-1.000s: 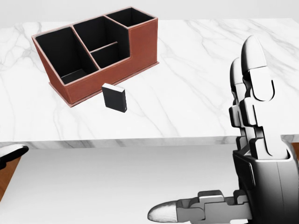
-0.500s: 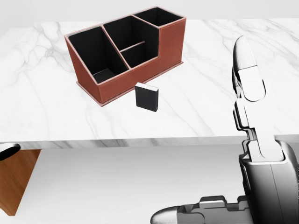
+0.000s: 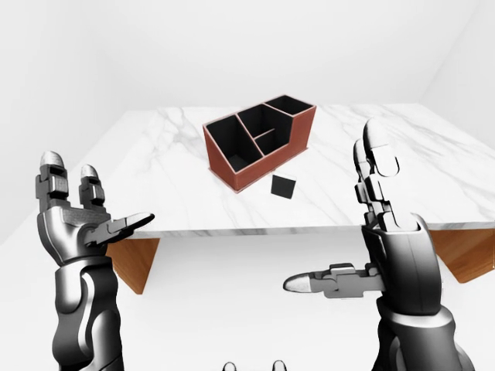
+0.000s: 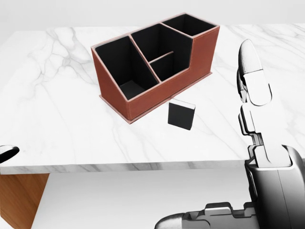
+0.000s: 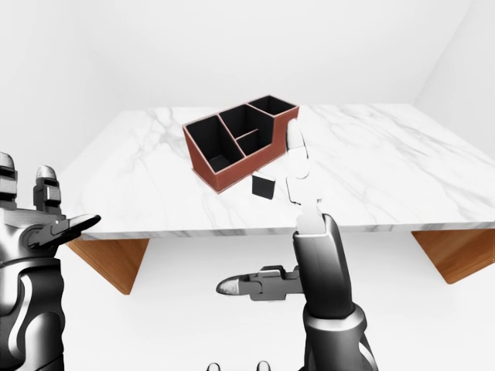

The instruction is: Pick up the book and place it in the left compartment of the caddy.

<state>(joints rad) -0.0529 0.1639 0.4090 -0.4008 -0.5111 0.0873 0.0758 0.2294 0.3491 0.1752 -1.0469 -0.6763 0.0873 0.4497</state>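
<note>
Black and slab-shaped, the book [image 4: 181, 115] stands on the marble table [image 4: 57, 119] just beside the brown leather-look caddy [image 4: 200, 57]. We are only approaching: our right hand [image 3: 379, 224] and left hand [image 3: 73, 216] hover short of the table, fingers spread, holding nothing. Next we must reach over the edge and grasp it.

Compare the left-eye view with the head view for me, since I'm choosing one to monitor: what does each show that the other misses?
Only the left-eye view shows the whole left robot hand, open, plus the room walls and both wooden supports under the table. Only the head view shows the caddy's compartments close up. Both show the book standing beside the caddy on the marble table, and the open right robot hand, short of the table.
</note>
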